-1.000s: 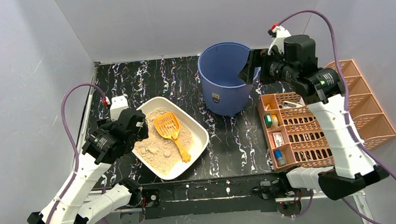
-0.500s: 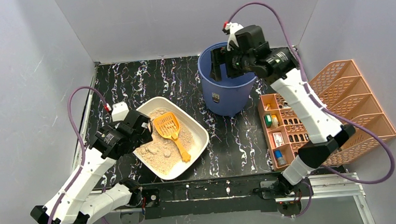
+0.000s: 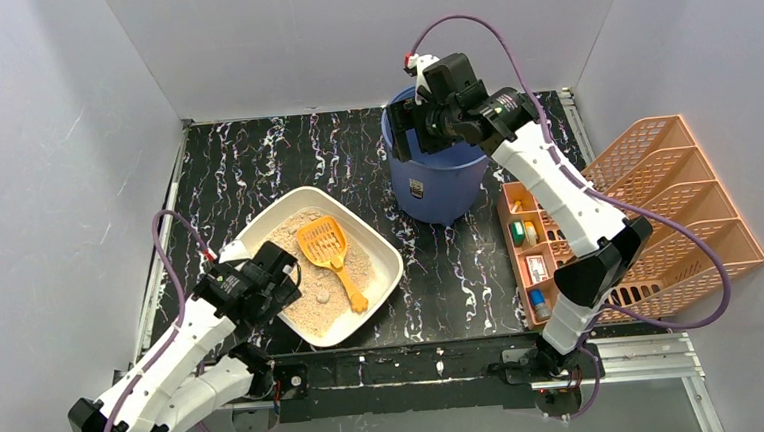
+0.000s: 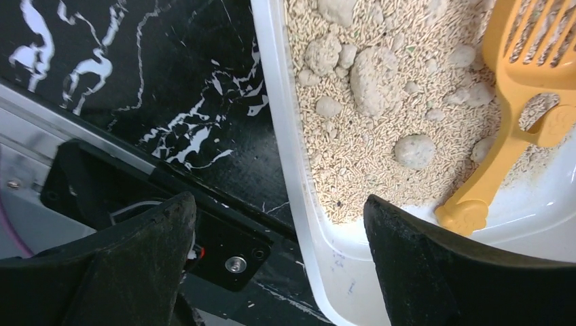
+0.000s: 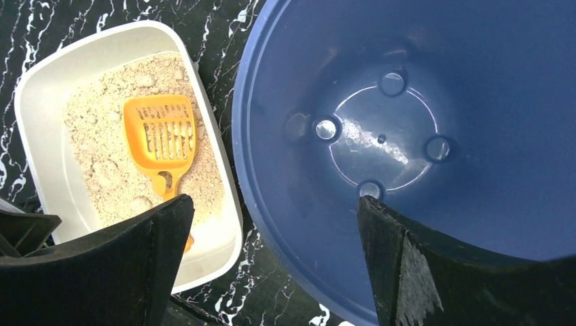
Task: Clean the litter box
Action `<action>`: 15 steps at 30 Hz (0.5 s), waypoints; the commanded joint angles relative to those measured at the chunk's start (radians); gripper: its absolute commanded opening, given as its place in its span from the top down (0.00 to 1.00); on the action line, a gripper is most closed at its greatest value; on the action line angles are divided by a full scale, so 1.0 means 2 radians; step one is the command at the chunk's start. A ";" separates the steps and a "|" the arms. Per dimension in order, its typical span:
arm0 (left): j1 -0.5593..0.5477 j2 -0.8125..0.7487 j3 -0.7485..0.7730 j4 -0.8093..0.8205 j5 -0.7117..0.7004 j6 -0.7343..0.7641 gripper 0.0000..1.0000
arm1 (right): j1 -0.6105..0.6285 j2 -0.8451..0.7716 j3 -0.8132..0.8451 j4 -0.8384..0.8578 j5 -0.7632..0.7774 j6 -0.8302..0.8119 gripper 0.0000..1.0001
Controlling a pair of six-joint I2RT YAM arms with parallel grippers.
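The white litter box (image 3: 378, 254) sits on the black desk (image 3: 255, 164), near the front and left of the middle. It holds sandy litter with some lumps (image 4: 370, 68). An orange scoop (image 3: 328, 251) lies in it. The left end effector (image 4: 275, 207) is wide open and holds nothing. It is at the box's near corner, with one finger outside the rim and one over the litter. The right end effector (image 5: 273, 204) is wide open too, above the rim of the blue bucket (image 3: 436, 188). The bucket is empty inside.
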State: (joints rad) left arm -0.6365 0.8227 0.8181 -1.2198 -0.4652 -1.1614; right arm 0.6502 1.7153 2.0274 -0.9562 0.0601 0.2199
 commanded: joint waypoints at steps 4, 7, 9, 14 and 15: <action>0.002 -0.021 -0.054 0.056 0.029 -0.058 0.14 | 0.004 0.021 0.032 0.003 -0.002 -0.009 0.02; 0.001 -0.019 -0.075 0.078 0.041 -0.058 0.18 | 0.005 0.037 0.044 -0.003 0.005 -0.010 0.02; 0.001 -0.019 -0.088 0.095 0.051 -0.060 0.22 | 0.007 0.047 0.054 -0.007 0.010 -0.009 0.02; 0.001 -0.015 -0.102 0.126 0.062 -0.059 0.31 | 0.018 0.067 0.070 -0.011 0.008 -0.009 0.06; 0.001 -0.012 -0.101 0.128 0.061 -0.057 0.33 | 0.022 0.071 0.074 -0.014 0.009 -0.009 0.08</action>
State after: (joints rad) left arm -0.6369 0.7898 0.6186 -1.0077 -0.3454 -1.2598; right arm 0.6689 1.8408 2.1101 -0.9730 0.0685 0.2096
